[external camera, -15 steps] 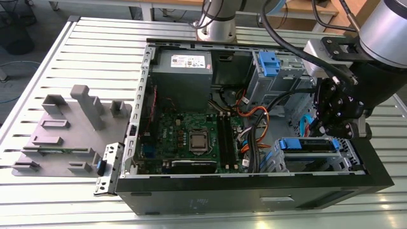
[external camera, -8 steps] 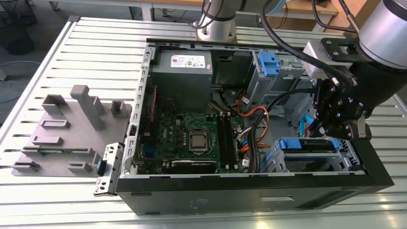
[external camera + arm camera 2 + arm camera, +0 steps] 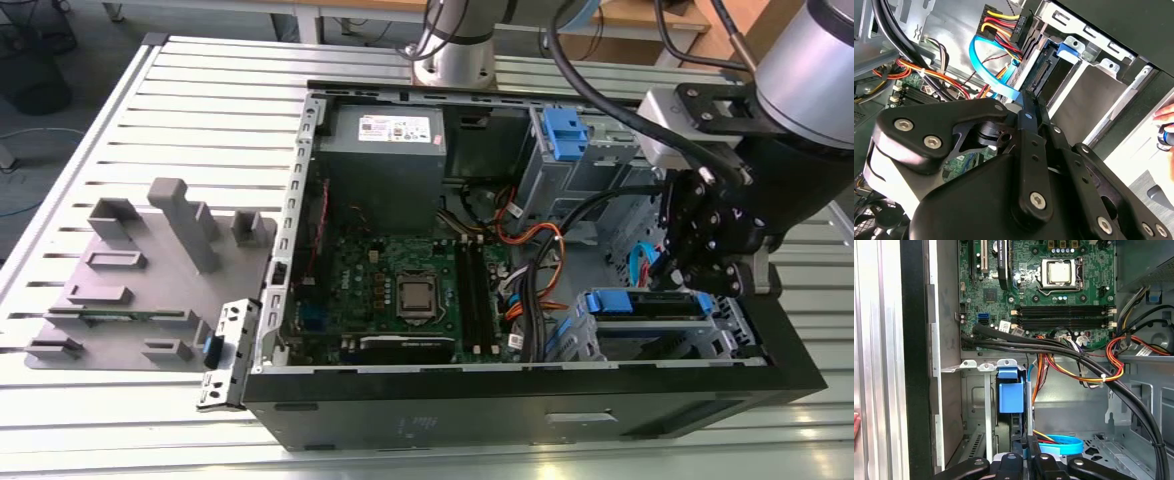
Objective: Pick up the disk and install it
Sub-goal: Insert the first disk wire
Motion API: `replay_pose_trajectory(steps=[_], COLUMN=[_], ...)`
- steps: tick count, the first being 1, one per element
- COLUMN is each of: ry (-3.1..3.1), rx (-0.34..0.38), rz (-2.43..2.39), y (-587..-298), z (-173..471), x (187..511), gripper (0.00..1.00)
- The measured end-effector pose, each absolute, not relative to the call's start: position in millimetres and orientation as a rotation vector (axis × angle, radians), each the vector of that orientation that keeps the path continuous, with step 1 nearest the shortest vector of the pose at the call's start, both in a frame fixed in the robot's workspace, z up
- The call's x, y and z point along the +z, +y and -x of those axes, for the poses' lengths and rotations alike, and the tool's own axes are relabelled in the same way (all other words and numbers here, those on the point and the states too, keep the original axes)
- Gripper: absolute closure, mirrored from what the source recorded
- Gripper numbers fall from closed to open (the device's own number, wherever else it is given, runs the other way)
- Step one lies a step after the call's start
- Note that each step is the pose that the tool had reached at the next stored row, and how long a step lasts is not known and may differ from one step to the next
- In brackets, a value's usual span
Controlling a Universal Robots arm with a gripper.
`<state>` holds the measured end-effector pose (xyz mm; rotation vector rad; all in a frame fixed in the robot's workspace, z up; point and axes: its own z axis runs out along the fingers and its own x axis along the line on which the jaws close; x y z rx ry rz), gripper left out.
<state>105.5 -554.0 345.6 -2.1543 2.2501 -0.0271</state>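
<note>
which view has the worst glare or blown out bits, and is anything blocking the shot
In the second wrist view the slatted table at the edge is washed out to near white, and the dark gripper linkage blocks much of the computer case. In the exterior view, light is even, with soft sheen on the table slats. In the first wrist view the motherboard is evenly lit and sharp.

Count: one open computer case (image 3: 534,400), one motherboard (image 3: 400,280), one power supply (image 3: 387,140), two blue-latched drive cages (image 3: 567,135) (image 3: 647,305), one grey fixture (image 3: 134,270), one gripper (image 3: 714,265).
</note>
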Motion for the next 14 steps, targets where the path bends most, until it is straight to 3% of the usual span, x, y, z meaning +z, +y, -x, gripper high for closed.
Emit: replay_pose_trajectory(steps=[14], ry=[2.240], rx=[-0.035], rz=[2.154], y=[-555.1], z=[-106.0], x=[343.3], gripper=[0.84])
